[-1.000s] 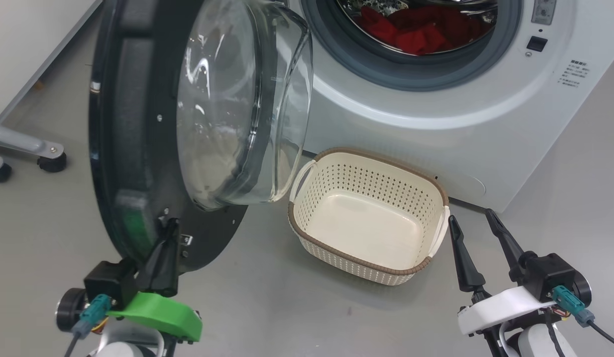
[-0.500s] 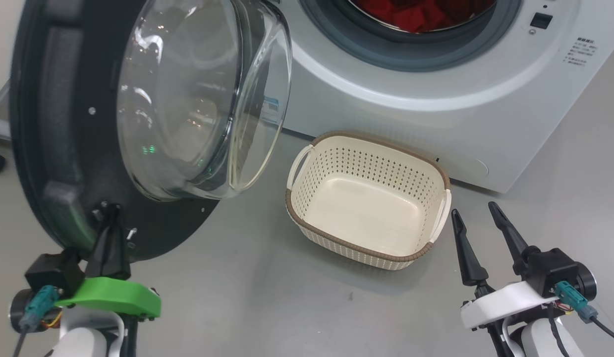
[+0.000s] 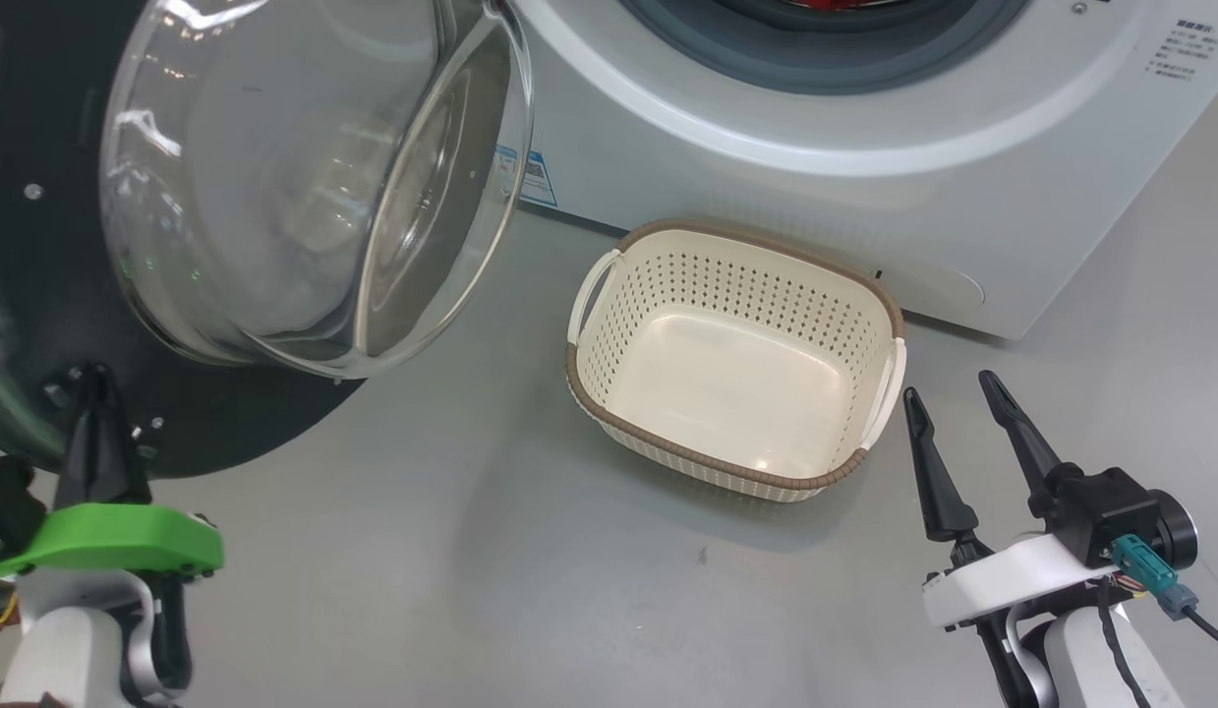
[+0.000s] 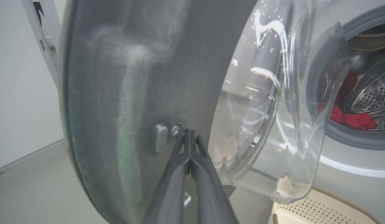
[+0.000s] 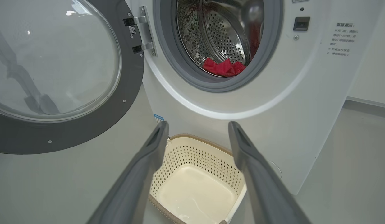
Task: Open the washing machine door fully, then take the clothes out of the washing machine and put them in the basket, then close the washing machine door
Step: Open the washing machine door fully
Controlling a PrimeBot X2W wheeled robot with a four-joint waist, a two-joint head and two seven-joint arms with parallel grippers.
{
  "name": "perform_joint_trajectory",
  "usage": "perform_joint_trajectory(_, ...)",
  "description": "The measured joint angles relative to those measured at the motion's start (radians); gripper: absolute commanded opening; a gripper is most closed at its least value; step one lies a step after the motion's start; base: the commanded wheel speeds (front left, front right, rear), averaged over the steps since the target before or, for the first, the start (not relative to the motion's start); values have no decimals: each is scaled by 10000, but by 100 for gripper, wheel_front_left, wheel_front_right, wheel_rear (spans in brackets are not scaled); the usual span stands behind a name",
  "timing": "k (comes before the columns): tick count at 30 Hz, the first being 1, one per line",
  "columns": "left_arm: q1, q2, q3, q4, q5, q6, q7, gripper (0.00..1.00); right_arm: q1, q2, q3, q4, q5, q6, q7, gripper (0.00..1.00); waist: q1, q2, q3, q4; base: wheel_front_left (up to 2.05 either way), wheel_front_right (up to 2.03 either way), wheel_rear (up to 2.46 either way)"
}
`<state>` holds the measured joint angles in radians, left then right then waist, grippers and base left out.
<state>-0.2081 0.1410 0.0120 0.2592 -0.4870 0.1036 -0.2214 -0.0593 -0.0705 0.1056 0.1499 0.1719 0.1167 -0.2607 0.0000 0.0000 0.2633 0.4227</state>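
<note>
Here, at the far left of the head view, the left gripper [image 3: 95, 388] points up with its two dark fingers pressed together and nothing clamped between them. In the left wrist view their tips meet the inner black face of the washing machine door [image 3: 38, 295], low on its rim, just beside a small screw [image 4: 176, 130] and a grey latch piece [image 4: 161, 138]. The door stands swung open to the left of the washing machine [image 3: 766, 167], hung on a metal hinge [image 5: 142, 31]. Its glass bowl [image 3: 294, 187] bulges toward the right. A small blue sticker [image 3: 530, 177] sits low on the machine's white front, just past the bowl's edge.

Further right, the round mouth with its grey seal [image 5: 186, 71] is uncovered. The clothes [image 5: 223, 67], bright red, lie at the bottom of the steel drum [image 5: 223, 37], just behind the seal. Below the mouth, the basket [image 3: 756, 246] stands upright on the grey floor [image 3: 471, 551], just in front of the machine.

At the lower right, the right gripper [image 3: 950, 385] hangs above the floor, its fingers spread wide and gripping nothing. They point up beside the basket's right handle [image 3: 889, 383], near it but apart.
</note>
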Motion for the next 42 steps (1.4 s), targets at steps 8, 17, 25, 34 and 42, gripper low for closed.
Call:
perform_joint_trajectory(8, -461, 167, 506, 652, -73, 31, -102, 0, -164, -50, -19, 13, -61, 52, 0, 100, 0, 0, 98, -15, 0, 0, 0)
perform_joint_trajectory(17, -634, 171, 654, 1221, -73, 52, -265, 0, -165, -50, -31, 98, -61, 52, 0, 100, 0, 0, 40, -32, 0, 0, 0)
perform_joint_trajectory(25, -561, 136, 566, 1281, 234, 52, -265, 0, -171, -35, 50, 132, -61, 52, 0, 100, 0, 0, -196, -54, 0, 0, 0)
perform_joint_trajectory(34, 117, 82, 878, 84, 663, 54, -280, 0, -176, 36, 236, 199, -56, 54, 0, 100, 0, 0, -452, -316, 0, 0, 0)
perform_joint_trajectory(42, 1057, -311, 579, -903, 1233, 54, -307, 0, -152, 73, 251, 230, 36, 54, 0, 100, 0, 0, -776, -565, 0, 0, 0)
